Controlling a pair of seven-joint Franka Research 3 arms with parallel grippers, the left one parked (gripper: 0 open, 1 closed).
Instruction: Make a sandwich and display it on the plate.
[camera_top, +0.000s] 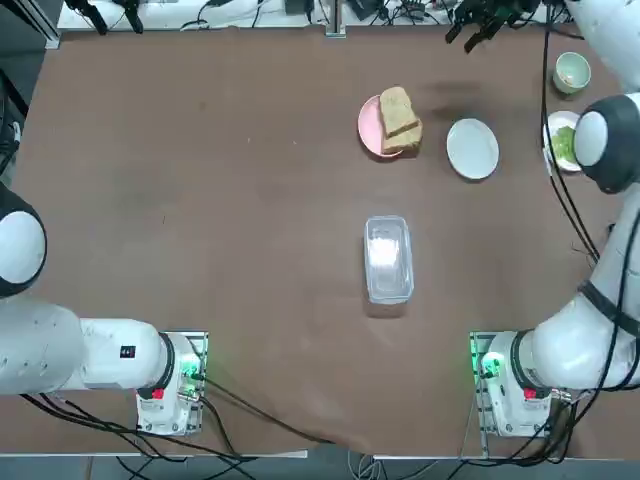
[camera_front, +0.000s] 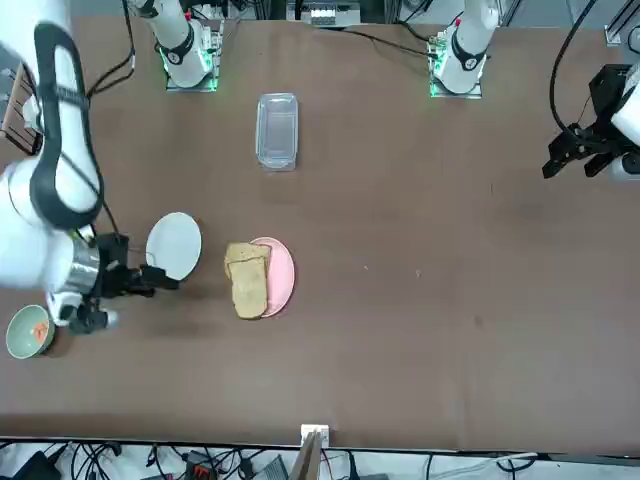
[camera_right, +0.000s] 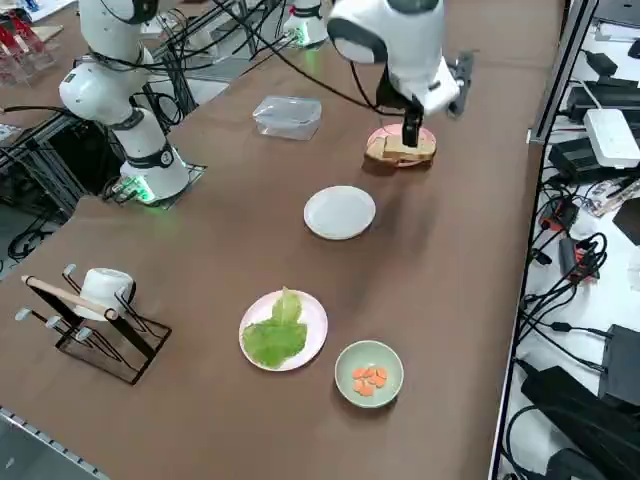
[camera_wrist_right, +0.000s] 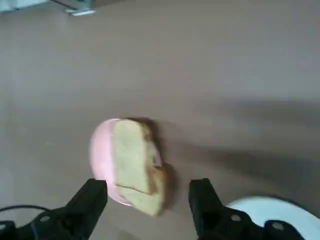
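Two tan bread slices (camera_top: 398, 120) (camera_wrist_right: 134, 167) lie overlapping on a pink plate (camera_top: 368, 128) (camera_wrist_right: 100, 150). Beside it stands the bare white plate (camera_top: 472, 148) (camera_right: 340, 212) (camera_front: 173, 245). Green lettuce (camera_right: 275, 335) lies on another pale plate (camera_right: 312, 318) nearer the table's right end; in the top view the arm partly hides it. My right gripper (camera_wrist_right: 147, 197) (camera_right: 412, 135) (camera_front: 158, 278) hangs open in the air above the bread and holds nothing. In the wrist view the bread's near end shows below, between the two fingers (camera_wrist_right: 92, 197).
A clear lidded container (camera_top: 388, 258) (camera_right: 288, 115) lies mid-table. A small pale green cup (camera_right: 369, 374) (camera_top: 572, 72) with orange bits stands near the lettuce plate. A wire rack with a white mug (camera_right: 95, 310) stands at the table's right end.
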